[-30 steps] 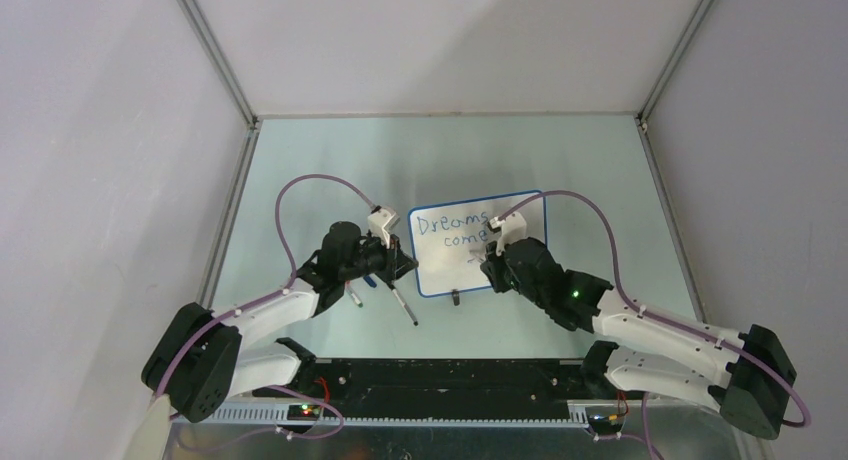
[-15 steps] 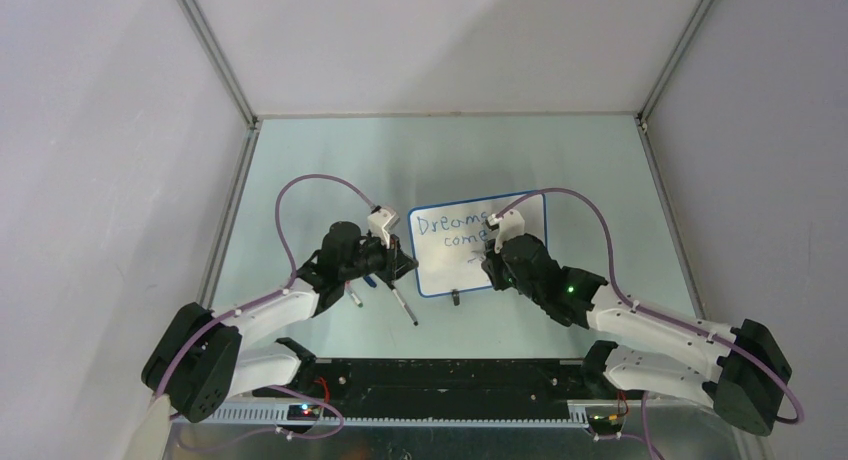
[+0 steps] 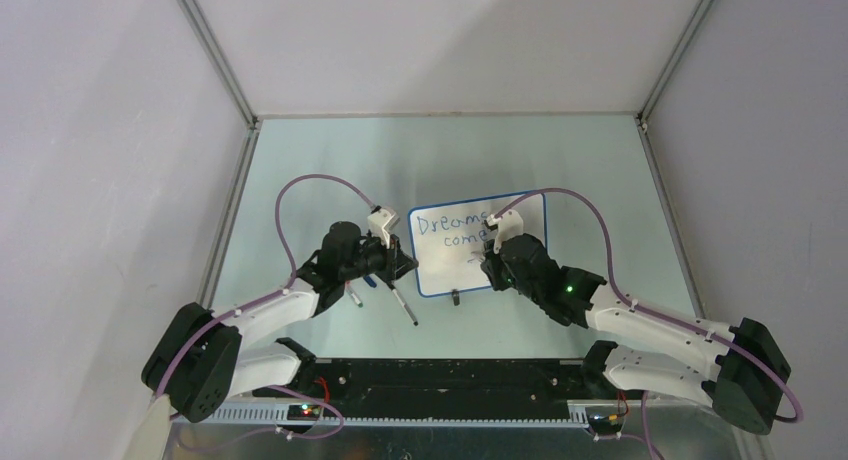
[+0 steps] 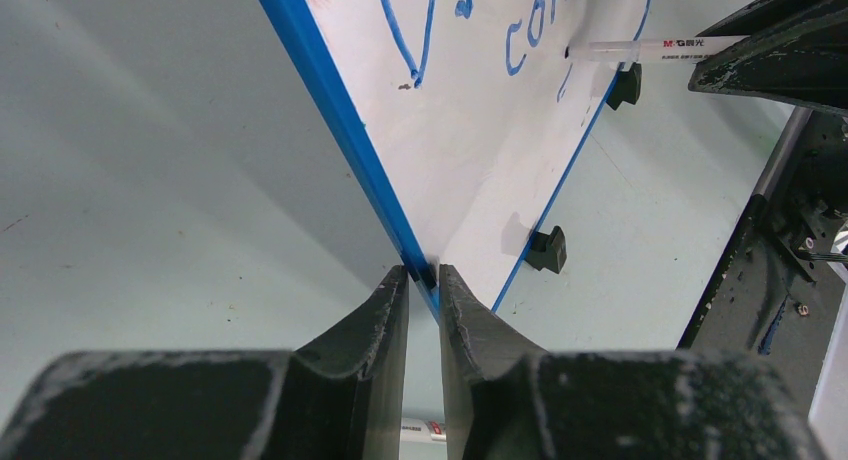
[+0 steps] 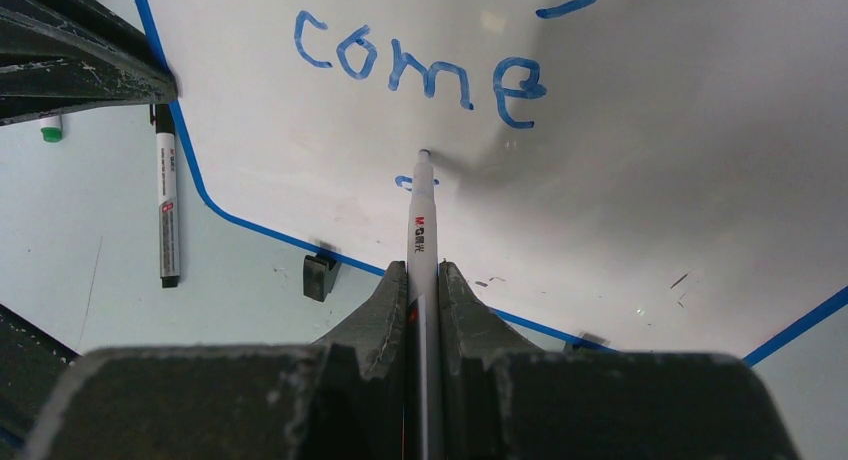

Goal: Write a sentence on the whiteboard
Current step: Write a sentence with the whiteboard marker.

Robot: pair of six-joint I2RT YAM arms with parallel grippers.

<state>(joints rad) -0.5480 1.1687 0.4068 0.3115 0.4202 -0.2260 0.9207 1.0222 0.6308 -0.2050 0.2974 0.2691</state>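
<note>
The whiteboard (image 3: 515,212) lies mid-table, white with a thin blue rim (image 4: 330,110) and two black clip feet (image 5: 320,277) on its near edge. The sentence (image 3: 448,223) reads "Dreams" and "come" (image 5: 420,70) in blue, with a short blue mark (image 5: 402,181) begun on a third line. My left gripper (image 4: 424,275) is shut on the board's left edge near its corner. My right gripper (image 5: 424,270) is shut on a white marker (image 5: 419,225) whose tip touches the board just below "come".
Two loose markers lie on the table left of the board: one (image 3: 404,307) by its near-left corner, another (image 3: 354,299) beside my left arm; one also shows in the right wrist view (image 5: 167,208). A green cap (image 5: 50,130) lies nearby. The black base rail (image 3: 440,375) runs along the near edge.
My right gripper has shifted slightly left with the marker, its tip staying low on the board. The left gripper and the board have not moved.
</note>
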